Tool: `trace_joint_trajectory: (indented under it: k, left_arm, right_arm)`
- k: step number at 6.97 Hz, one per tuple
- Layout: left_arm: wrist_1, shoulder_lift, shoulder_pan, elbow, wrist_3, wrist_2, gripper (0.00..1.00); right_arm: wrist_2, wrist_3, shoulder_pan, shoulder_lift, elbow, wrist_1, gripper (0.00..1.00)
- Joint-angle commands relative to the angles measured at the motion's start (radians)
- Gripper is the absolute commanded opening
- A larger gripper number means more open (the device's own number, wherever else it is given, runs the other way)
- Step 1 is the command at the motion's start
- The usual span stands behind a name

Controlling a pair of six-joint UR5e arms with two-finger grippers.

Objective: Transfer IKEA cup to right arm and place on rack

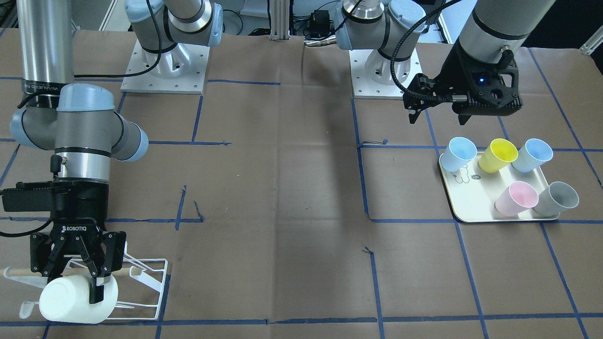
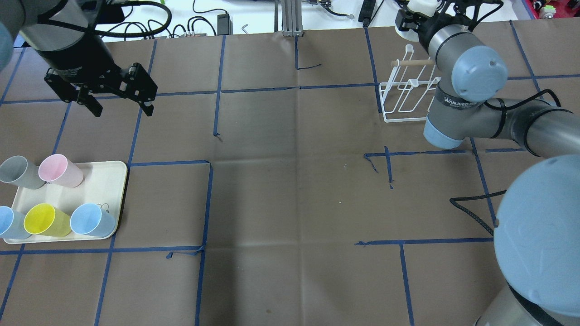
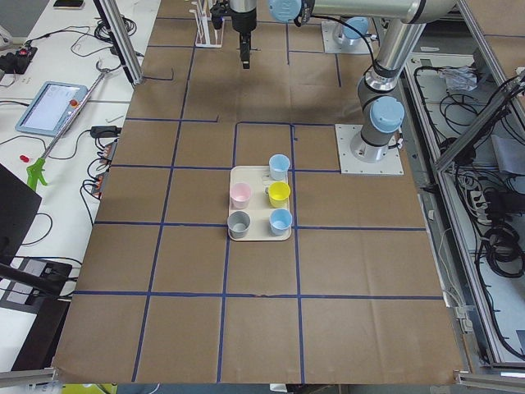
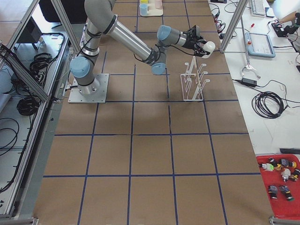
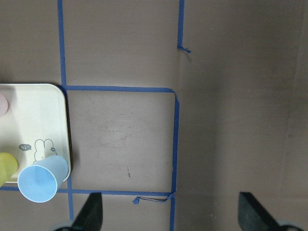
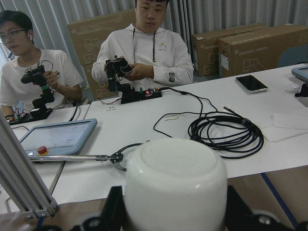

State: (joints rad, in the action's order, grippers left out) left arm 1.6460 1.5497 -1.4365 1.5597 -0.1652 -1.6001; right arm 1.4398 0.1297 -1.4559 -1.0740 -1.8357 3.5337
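Two tools inspected. We find the right tool clenched on the white cup, which it holds tipped on its side, with the rack directly beneath the tool. We find the left tool released and grasping nothing, above the surface and apart from the tray of coloured cups.

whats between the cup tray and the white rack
Between the tray and rack lies only bare taped table paper, seen in the overhead view.

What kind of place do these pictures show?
Most likely a robotics lab: the right arm and left arm are bolted to a table gridded with blue tape, two people hold handheld controllers, and a teach pendant lies on their bench.
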Motion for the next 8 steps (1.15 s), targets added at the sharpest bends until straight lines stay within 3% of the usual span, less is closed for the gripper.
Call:
trace_joint_trajectory:
  k: [1, 4, 7, 8]
  left_arm:
    - [-0.011, -0.119, 0.179, 0.157, -0.181, -0.003, 0.99]
    - [-0.211, -0.258, 0.396, 0.434, -0.434, -0.001, 0.99]
    - [-0.252, -0.241, 0.421, 0.503, -0.445, 0.023, 0.99]
    - [-0.367, -0.24, 0.421, 0.581, -0.447, 0.023, 0.99]
  right_arm:
    - [0.005, -0.012, 0.0, 0.046, 0.025, 0.02, 0.09]
    - [0.004, -0.013, 0.002, 0.089, 0.021, 0.043, 0.09]
    - [0.008, -0.015, 0.019, 0.101, 0.009, 0.042, 0.11]
    - [0.043, -0.016, 0.019, 0.103, 0.0, 0.042, 0.48]
